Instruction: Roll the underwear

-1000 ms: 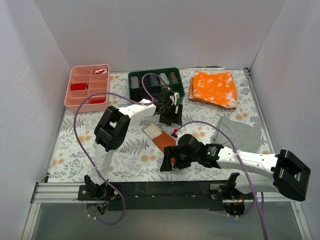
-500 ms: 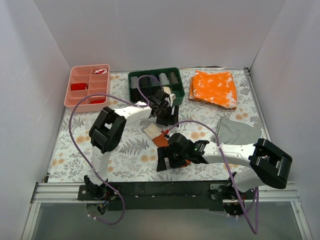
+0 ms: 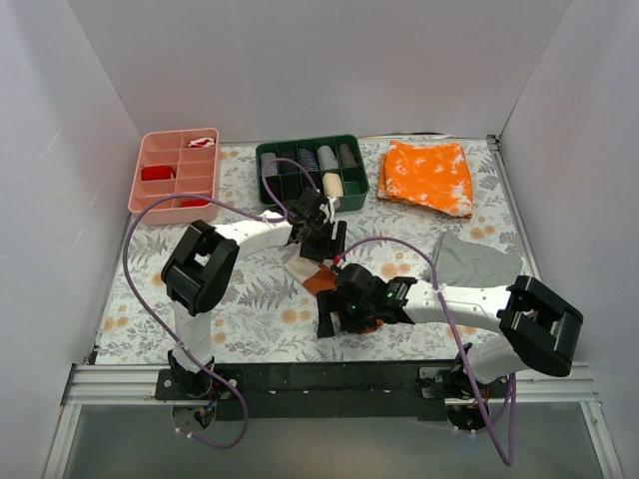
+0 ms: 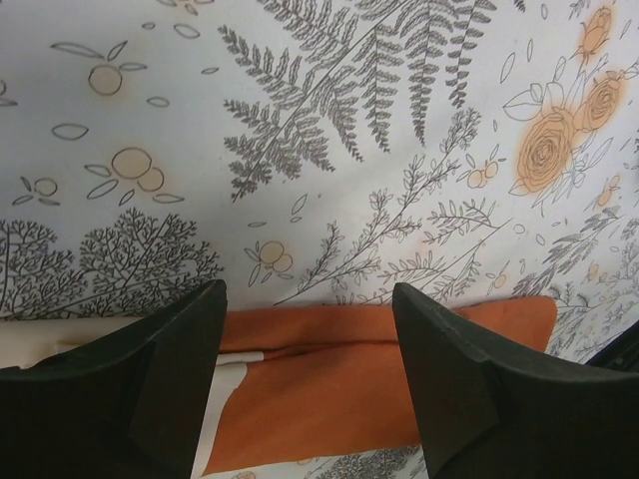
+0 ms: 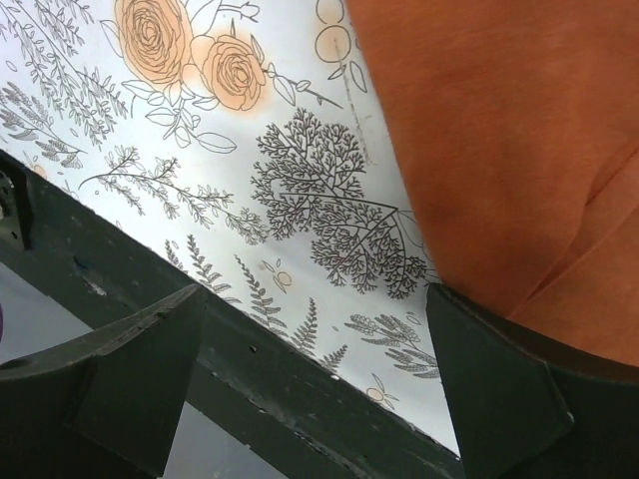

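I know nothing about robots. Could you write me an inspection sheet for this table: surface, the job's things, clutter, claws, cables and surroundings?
Surface: flower-print cover, lying flat.
Job's things: underwear, rust-orange with a cream end, on the cover between the arms, partly hidden by the right arm.
Clutter: pink tray and green tray at the back; speckled orange cloth; grey cloth.
Claws: left claw open, over the underwear's far edge; right claw open, beside its near edge, gripping nothing.
Cables: purple cables looping off both arms.
Surroundings: white walls on three sides; black rail at the near edge.
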